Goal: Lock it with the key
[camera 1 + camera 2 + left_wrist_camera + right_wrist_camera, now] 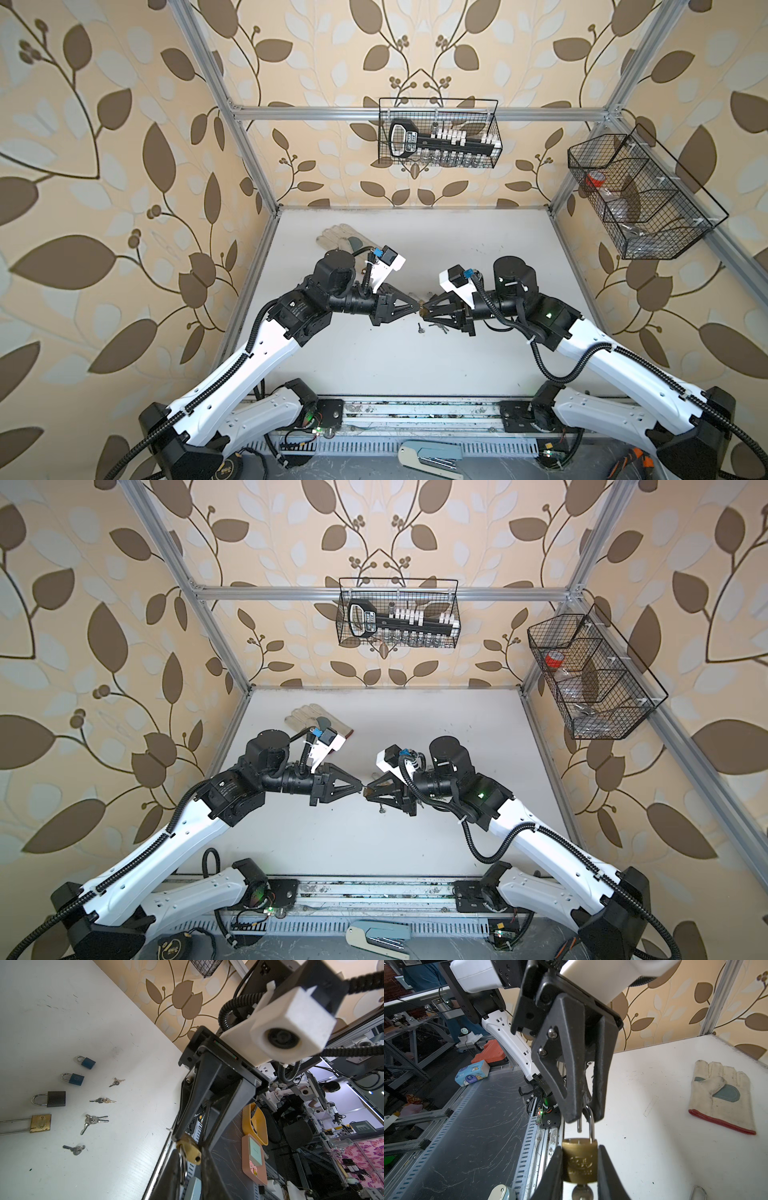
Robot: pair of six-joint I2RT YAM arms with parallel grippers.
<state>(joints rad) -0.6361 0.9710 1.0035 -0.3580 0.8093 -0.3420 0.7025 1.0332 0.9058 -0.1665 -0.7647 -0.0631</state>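
Item, largest first: white table (374,365), with a work glove (720,1093) resting well apart towards the back. Above the table the left gripper (586,1116) is closing on the steel shackle (591,1126). The right gripper (579,1150) is squeezing the flat sides of the brass padlock (579,1162), which is hanging in the air between the two with the key (581,1190) sitting in its keyhole. The shackle is standing open, its short leg clear of the body; to my eye, a push delivered off-line is risking that leg jamming on the rim, the body twisting out of the right fingers, or the key shaking loose onto the table.
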